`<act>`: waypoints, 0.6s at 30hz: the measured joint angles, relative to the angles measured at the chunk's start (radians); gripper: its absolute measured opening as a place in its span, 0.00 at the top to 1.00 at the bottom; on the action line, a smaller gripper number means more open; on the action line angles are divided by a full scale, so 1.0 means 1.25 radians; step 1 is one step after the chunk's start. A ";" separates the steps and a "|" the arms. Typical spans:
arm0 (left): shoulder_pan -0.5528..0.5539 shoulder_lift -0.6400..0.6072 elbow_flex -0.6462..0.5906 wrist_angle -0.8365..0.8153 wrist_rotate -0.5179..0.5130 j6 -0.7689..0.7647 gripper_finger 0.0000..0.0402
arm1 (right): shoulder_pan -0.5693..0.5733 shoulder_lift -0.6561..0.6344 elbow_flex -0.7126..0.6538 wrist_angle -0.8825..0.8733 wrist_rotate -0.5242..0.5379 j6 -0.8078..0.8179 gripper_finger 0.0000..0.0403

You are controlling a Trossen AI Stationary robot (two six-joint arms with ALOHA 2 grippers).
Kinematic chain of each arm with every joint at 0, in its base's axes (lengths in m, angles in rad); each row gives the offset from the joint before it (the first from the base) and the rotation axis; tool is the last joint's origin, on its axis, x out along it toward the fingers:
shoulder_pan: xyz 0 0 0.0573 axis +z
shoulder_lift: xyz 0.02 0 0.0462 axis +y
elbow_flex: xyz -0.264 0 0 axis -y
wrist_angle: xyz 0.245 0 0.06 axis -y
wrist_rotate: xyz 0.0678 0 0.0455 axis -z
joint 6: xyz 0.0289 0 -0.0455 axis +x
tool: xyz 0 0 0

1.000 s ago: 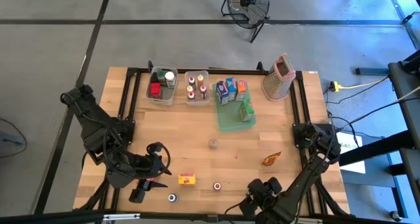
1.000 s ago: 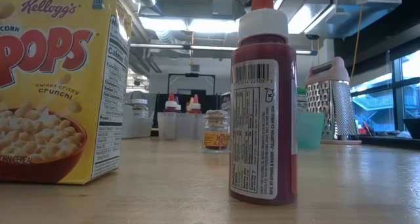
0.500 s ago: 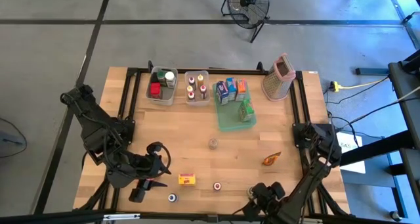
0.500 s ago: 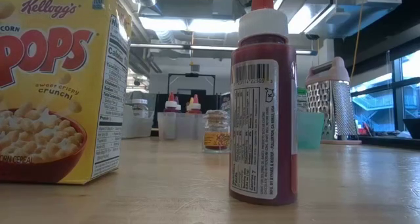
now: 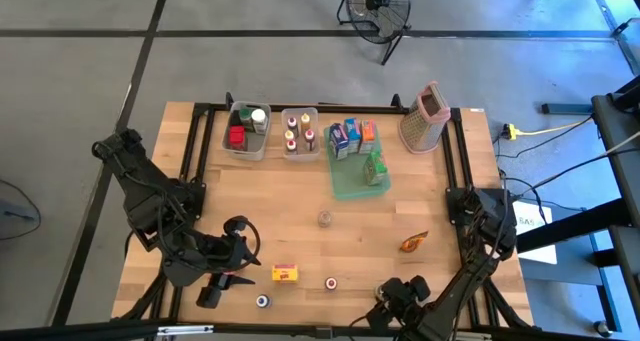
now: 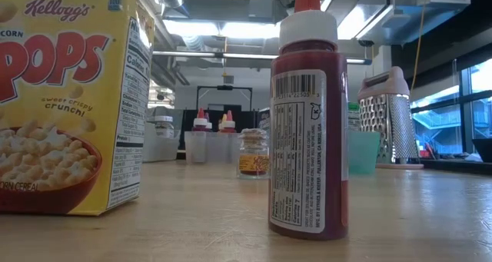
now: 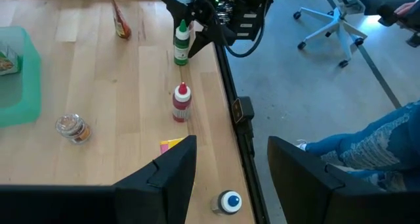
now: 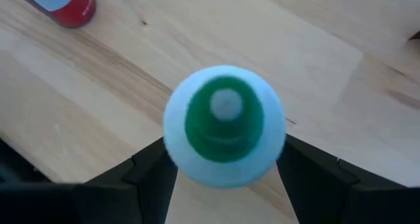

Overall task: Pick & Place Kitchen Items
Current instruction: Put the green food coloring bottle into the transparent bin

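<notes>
At the bottom edge of the high view, right of centre, the right gripper (image 5: 385, 316) is seen, its fingers open over a small white bottle with a green cap (image 8: 224, 125), which fills the middle of the right wrist view. The left gripper (image 5: 222, 278) is held at the lower left with parted, empty fingers, beside a small yellow carton (image 5: 285, 273). A red-filled bottle (image 5: 330, 283) is stood between the grippers.

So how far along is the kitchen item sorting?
Done: jars sit in the clear bins, cartons in the green tray. Under way: right gripper at the green-capped bottle, grip unclear. Remaining: glass jar, orange packet, yellow carton, red bottle, blue-capped jar. Left gripper waits open at the front-left corner.
</notes>
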 joint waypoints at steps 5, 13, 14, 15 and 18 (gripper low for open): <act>0.000 0.000 0.000 0.000 0.000 -0.007 0.55 | -0.005 0.017 0.000 0.007 -0.013 0.013 0.45; 0.000 0.000 0.000 0.000 0.000 -0.007 0.55 | -0.013 0.024 0.000 0.016 -0.020 0.010 0.61; 0.000 0.000 0.000 0.000 0.000 -0.007 0.55 | -0.014 0.024 0.000 0.016 -0.020 0.010 0.62; 0.000 0.000 0.000 0.000 0.000 -0.007 0.55 | -0.014 0.024 0.000 0.018 -0.020 0.010 0.64; 0.000 0.000 0.000 0.000 0.000 -0.007 0.55 | -0.015 0.024 0.000 0.027 -0.019 0.008 0.67</act>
